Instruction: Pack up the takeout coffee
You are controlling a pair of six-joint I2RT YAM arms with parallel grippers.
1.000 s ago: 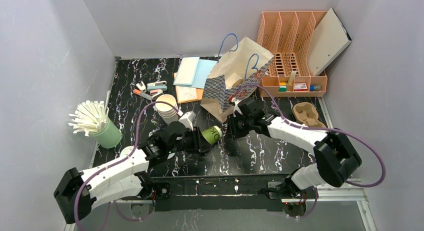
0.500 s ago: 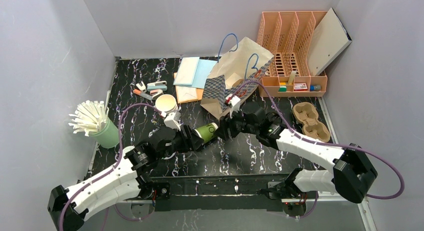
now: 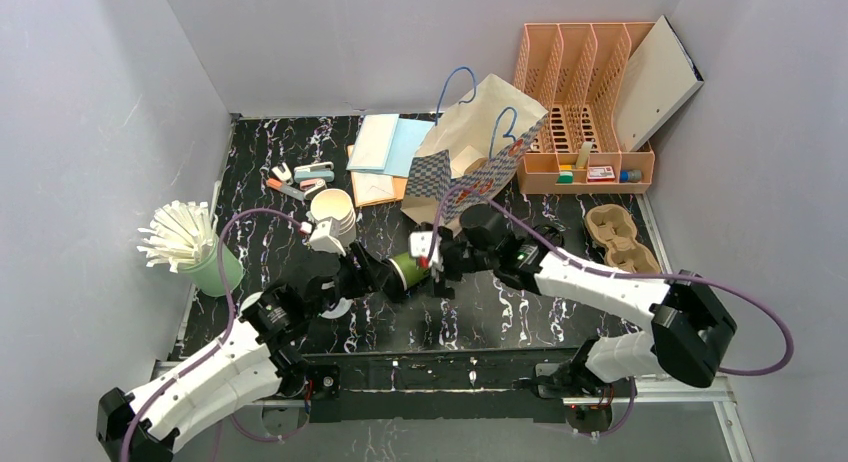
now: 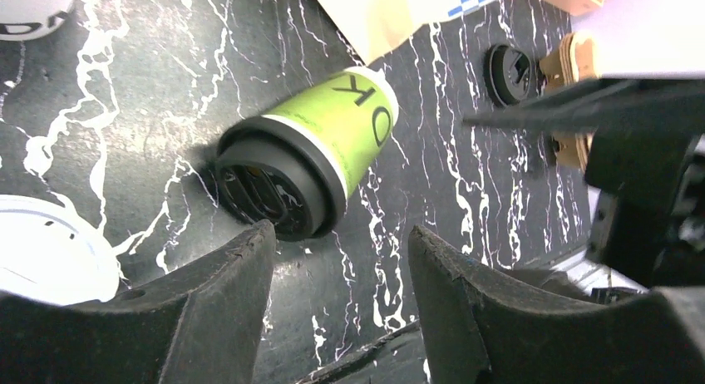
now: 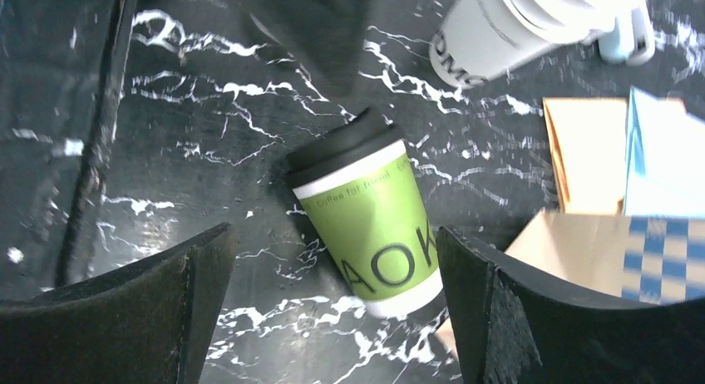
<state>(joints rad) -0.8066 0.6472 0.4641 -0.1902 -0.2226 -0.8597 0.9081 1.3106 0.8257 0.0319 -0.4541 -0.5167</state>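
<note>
Sideways — takeout coffee [image 5: 367, 224] just ahead of right gripper [image 5: 332, 232]

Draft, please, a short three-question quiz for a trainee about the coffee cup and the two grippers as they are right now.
1. True or false: the coffee cup stands upright on the table.
2. What closes the cup's top? A) a black lid B) a white lid C) nothing
3. Fill in: the cup is gripped by ____ gripper.
Key: 1. False: it lies on its side. 2. A. 3. Neither: the left gripper and the right gripper both stand open, not closed on it.
</note>
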